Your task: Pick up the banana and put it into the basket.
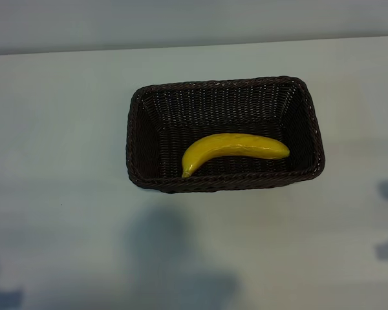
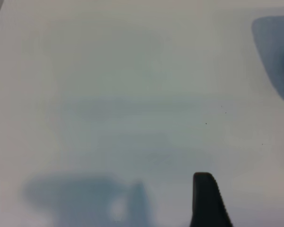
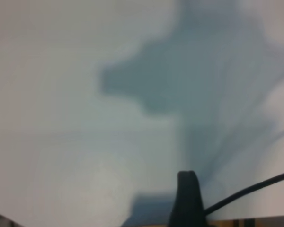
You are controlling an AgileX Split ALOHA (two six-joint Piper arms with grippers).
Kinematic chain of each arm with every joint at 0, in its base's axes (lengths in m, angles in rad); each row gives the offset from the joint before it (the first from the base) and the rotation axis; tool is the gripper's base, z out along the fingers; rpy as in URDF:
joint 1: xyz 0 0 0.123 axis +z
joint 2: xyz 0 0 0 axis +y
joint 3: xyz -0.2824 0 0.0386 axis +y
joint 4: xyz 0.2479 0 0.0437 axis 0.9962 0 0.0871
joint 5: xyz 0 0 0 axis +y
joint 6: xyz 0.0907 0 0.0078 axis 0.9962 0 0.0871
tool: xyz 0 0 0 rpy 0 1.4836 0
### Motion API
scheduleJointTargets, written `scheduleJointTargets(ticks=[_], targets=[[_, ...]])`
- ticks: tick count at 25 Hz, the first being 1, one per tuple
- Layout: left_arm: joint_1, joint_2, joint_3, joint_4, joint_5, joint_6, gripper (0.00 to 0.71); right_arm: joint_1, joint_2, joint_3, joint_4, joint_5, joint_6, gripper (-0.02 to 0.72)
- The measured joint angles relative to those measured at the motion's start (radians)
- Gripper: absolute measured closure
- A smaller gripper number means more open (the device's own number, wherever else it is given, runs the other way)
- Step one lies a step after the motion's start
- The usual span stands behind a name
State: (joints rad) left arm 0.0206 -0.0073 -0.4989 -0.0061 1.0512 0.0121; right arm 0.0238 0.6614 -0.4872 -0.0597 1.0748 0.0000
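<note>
Your banana (image 1: 236, 149) already lies inside the basket (image 1: 137, 139), along the near wall, its tapered tip toward the left arm's side. It looks light, stiff and smooth-skinned, so if you ever lift it again, take it across the thick middle, where the curve won't roll out of the fingers. The basket sits mid-counter (image 1: 58, 194). Neither arm is near it: the left gripper (image 2: 248, 201) hangs over bare counter with fingers apart and empty, and the right gripper too; only one dark finger (image 3: 187, 198) shows there. The task looks done.
</note>
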Motion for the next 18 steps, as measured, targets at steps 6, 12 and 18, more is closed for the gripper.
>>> scheduleJointTargets(ticks=[6, 12, 18], targets=[[0.0, 0.0, 0.0, 0.0, 0.0, 0.0, 0.264, -0.001, -0.063, 0.0, 0.0, -0.003, 0.0, 0.158], [0.0, 0.0, 0.0, 0.0, 0.0, 0.0, 0.264, -0.088, -0.238, 0.0, 0.003, -0.004, 0.0, 0.158], [0.0, 0.0, 0.0, 0.0, 0.0, 0.0, 0.264, -0.1, -0.505, 0.0, 0.001, -0.003, 0.0, 0.159]])
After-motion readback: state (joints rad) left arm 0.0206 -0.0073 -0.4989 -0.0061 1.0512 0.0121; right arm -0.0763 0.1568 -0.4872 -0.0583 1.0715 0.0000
